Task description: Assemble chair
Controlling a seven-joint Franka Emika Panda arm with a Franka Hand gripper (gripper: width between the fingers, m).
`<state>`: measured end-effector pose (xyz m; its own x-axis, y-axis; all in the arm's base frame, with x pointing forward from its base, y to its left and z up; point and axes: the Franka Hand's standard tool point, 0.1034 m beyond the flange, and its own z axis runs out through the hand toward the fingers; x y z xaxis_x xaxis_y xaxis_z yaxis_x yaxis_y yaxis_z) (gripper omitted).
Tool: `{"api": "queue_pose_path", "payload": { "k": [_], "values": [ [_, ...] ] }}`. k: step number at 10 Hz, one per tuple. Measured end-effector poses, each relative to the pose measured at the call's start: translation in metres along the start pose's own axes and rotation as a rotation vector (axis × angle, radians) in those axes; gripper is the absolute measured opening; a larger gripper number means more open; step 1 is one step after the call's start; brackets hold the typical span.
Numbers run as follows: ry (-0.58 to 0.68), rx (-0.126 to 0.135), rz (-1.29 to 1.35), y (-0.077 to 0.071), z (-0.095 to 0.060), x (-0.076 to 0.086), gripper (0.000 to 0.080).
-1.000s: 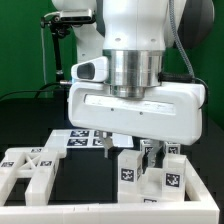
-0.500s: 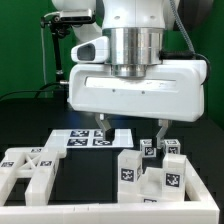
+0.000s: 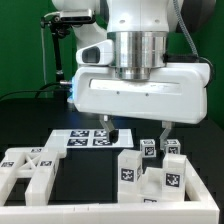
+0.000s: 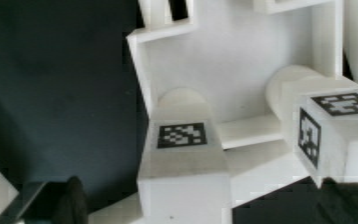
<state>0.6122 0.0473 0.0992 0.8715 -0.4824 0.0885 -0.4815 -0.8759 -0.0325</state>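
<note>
My gripper (image 3: 138,130) hangs open above the table, its two dark fingers (image 3: 111,129) spread wide with nothing between them. Just below it, toward the exterior view's right, stands a cluster of white chair pieces (image 3: 150,172): blocks and cube-ended posts marked with black-and-white tags. In the wrist view my gripper (image 4: 197,205) looks down on a white slab with round posts; one tag (image 4: 181,135) sits on a post, another tag (image 4: 341,106) on a cube end. The fingertips (image 4: 51,203) show as dark shapes at either side, apart from the pieces.
More white slotted chair pieces (image 3: 30,165) lie at the exterior view's left front. The marker board (image 3: 88,138) lies flat behind them, under the gripper. Black table and a green backdrop surround everything; a camera stand (image 3: 55,45) rises at the back left.
The gripper has opened, let go of the pieces at the right and risen above them. The pieces stay where they stood.
</note>
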Motion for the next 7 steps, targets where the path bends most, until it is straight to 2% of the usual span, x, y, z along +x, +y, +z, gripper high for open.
{"api": "queue_pose_path", "payload": {
  "k": [3,5,7],
  "values": [
    [0.002,0.000,-0.004,0.001,0.001,0.000,0.0649],
    [0.018,-0.007,-0.017,0.014,0.015,-0.011,0.0649],
    [0.033,-0.016,-0.022,0.016,0.037,-0.021,0.0649]
  ]
}}
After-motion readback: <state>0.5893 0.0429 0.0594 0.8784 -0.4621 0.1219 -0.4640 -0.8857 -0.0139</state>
